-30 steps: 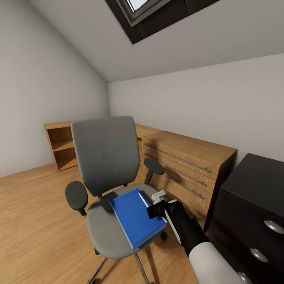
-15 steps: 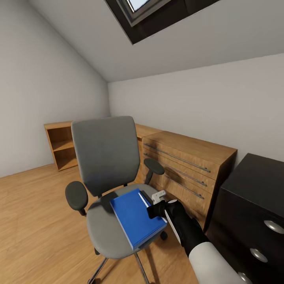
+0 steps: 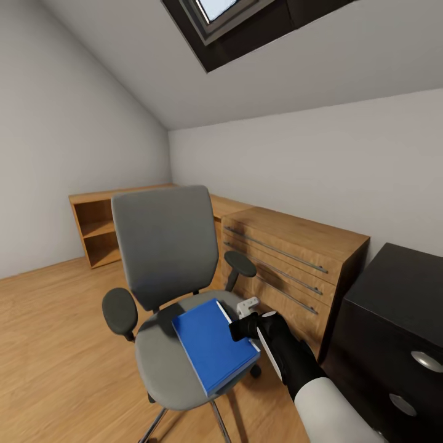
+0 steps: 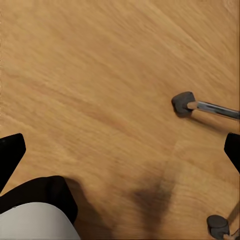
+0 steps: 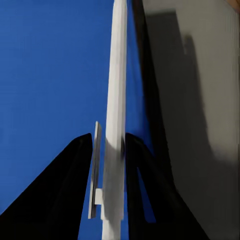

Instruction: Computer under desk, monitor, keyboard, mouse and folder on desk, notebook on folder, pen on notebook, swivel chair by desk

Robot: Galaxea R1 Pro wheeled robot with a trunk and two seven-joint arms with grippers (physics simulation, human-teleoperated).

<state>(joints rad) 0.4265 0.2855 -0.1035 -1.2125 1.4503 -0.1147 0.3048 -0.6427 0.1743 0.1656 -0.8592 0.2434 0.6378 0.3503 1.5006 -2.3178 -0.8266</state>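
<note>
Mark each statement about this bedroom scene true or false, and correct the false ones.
1. The folder lies on the swivel chair seat. True.
2. The right end effector is closed on the folder's white page edge. True.
3. The folder is red. False: it is bright blue.
4. The wooden drawer unit stands behind the chair, against the wall. True.
5. The left end effector holds a pen. False: its fingers are spread over bare wood floor, holding nothing.
6. The chair has no armrests. False: it has two black armrests.
</note>
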